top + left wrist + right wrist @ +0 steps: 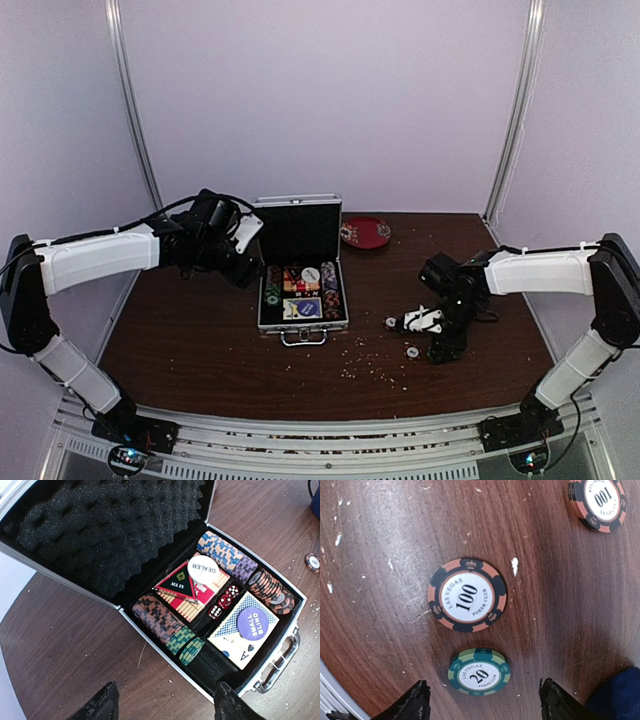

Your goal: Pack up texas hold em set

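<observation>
The silver case point(262, 322) stands open at mid table, its foam-lined lid point(110, 530) upright. Inside lie rows of chips point(160, 617), a red deck point(200, 597), a blue deck point(235, 640) and red dice point(224, 600). My left gripper point(250, 265) is open and empty, well above the table beside the case's left wall point(167, 705). My right gripper point(405, 325) is open just above the table. A green 20 chip point(479, 671) lies flat just ahead of its fingertips point(485, 705). Two orange 100 chips point(467, 594) point(597, 500) lie farther on.
A red round plate point(365, 232) sits at the back right of the case. A dark blue mug point(620, 695) stands close to my right gripper. Pale crumbs point(370, 365) are scattered in front of the case. Three loose chips lie right of the case.
</observation>
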{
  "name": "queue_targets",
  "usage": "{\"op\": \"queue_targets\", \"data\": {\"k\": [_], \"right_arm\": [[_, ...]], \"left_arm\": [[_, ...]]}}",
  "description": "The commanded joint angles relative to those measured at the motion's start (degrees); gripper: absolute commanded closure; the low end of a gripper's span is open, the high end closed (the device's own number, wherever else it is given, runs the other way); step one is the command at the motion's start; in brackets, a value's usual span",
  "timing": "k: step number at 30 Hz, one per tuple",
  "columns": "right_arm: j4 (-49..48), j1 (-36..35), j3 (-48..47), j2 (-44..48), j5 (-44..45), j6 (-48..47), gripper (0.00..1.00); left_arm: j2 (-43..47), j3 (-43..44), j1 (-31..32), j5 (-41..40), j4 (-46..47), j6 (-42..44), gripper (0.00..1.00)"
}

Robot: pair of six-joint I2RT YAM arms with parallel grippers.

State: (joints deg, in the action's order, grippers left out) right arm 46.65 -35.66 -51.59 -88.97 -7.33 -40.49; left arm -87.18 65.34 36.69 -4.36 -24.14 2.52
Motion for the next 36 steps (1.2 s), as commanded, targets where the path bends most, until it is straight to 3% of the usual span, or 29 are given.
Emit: {"op": "queue_targets", "data": {"k": [1,11,21,28,36], "right_arm": [[-3.28,-0.38,1.6,-1.22,2.65,1.22,0.27],[-5.38,-0.68,4.4,-2.16,2.5,1.38,0.38],[-1.78,-5.59,2.75,-2.28,0.64,4.18,0.64],[3.14,-11.28,-7.67,-2.48,-2.7,5.51,0.67],[4.13,-19.19,-23.66,-13.9,-7.44,5.6,0.67]], "left_arm": [[0.95,-0.39,-0.5,-0.97,2.47,0.82,0.34],[-0.04,-0.4,-0.55,-1.88,2.51,0.78,0.34],[0.62,-0.54,-0.56,-2.6,2.46,0.98,0.34],[1.42,-0.61,-0.51,-3.1,2.47,0.99,0.34],[2.32,-0.99,-0.55,-4.69,2.67,0.72,0.34]]}}
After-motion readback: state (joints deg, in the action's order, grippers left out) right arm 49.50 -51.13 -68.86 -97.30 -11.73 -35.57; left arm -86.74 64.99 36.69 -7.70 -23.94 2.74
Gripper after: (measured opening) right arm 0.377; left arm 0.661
